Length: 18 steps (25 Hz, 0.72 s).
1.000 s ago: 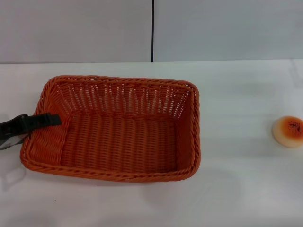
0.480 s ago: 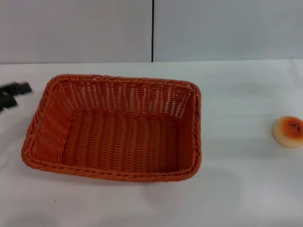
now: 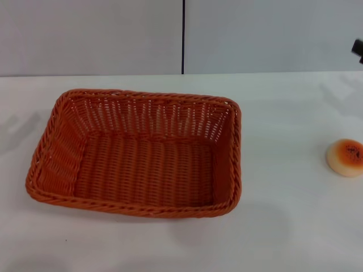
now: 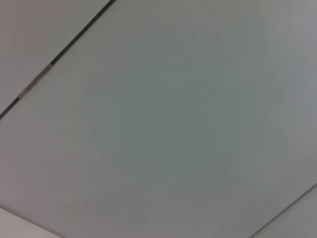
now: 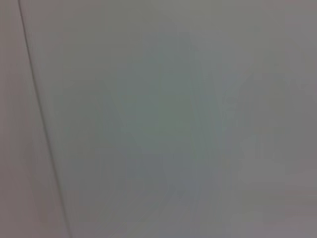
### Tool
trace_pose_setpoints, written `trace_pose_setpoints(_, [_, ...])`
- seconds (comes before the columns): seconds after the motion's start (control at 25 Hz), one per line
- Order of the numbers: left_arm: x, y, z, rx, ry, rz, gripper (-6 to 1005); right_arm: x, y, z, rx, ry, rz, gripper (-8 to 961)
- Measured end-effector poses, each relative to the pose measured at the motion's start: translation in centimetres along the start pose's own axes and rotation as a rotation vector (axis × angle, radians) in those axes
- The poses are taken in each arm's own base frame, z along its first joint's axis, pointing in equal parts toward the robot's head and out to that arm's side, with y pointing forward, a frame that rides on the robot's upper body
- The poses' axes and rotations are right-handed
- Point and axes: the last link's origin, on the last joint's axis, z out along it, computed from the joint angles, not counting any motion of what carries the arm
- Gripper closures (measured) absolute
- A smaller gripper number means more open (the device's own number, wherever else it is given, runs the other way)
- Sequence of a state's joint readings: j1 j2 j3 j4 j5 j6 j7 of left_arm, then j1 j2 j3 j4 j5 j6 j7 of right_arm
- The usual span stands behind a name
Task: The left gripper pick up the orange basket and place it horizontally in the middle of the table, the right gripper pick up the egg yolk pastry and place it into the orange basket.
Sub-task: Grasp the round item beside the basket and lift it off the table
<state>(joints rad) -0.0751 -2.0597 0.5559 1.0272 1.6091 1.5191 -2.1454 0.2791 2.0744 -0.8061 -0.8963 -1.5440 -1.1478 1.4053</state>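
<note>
The orange basket sits on the white table in the head view, left of centre, lying flat with its long sides running across the view and its open top facing up. Its braided rim forms a full rectangle, the sloping open-weave walls show all round, and the woven floor is bare. Nothing touches the basket.

The egg yolk pastry rests on the table at the far right of the head view, partly cut by the picture's edge. It stands well apart from the basket, with open tabletop between the two. Its glossy orange-brown top with dark specks faces up over a cream-coloured side.

A small black piece of the right gripper shows at the right edge of the head view, high up against the grey wall and above the far side of the table, farther back than the pastry. So little of it is in view that one cannot tell whether its jaws are apart or together. A faint shadow lies on the table below it.

The left gripper does not appear in any view, so the state of its jaws cannot be told either. The left wrist view shows only grey wall panels crossed by dark seams, and the right wrist view shows the same plain grey surface with one thin dark seam.
</note>
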Motion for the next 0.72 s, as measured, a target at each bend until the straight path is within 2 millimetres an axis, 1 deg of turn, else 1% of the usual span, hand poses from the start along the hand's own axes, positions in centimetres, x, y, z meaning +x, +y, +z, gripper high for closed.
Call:
trace_pose_setpoints(0.2, [-1.3, -0.9, -0.5, -0.037, 0.061, 0.071, 256, -3.2, 0.1, -0.2, -0.035, 0.248, 0.077, 342])
trace_pose_setpoints(0.24, [-1.6, -1.0, -0.5, -0.044, 0.068, 0.089, 256, -4.5, 0.2, -0.2, -0.054, 0.355, 0.101, 342])
trace_pose_setpoints(0.28, [-2.0, -1.2, -0.5, -0.051, 0.077, 0.112, 257, -4.5, 0.2, -0.2, -0.054, 0.355, 0.101, 343])
trace_pose_setpoints(0.4, [-2.3, -1.3, -0.6, -0.052, 0.084, 0.123, 257, -6.1, 0.3, -0.2, -0.066, 0.532, 0.156, 343])
trace_pose_setpoints(0.48, [-3.2, -1.9, -0.9, -0.043, 0.124, 0.153, 258, -6.8, 0.3, -0.4, -0.059, 0.661, 0.189, 343])
trace_pose_setpoints(0.56, [-3.7, -2.1, -1.2, -0.045, 0.152, 0.185, 258, -7.2, 0.3, -0.4, -0.047, 0.778, 0.209, 343])
trace_pose_setpoints(0.72, [-3.9, -2.0, -1.2, -0.051, 0.161, 0.205, 259, -7.2, 0.8, -0.2, -0.036, 0.962, 0.205, 343])
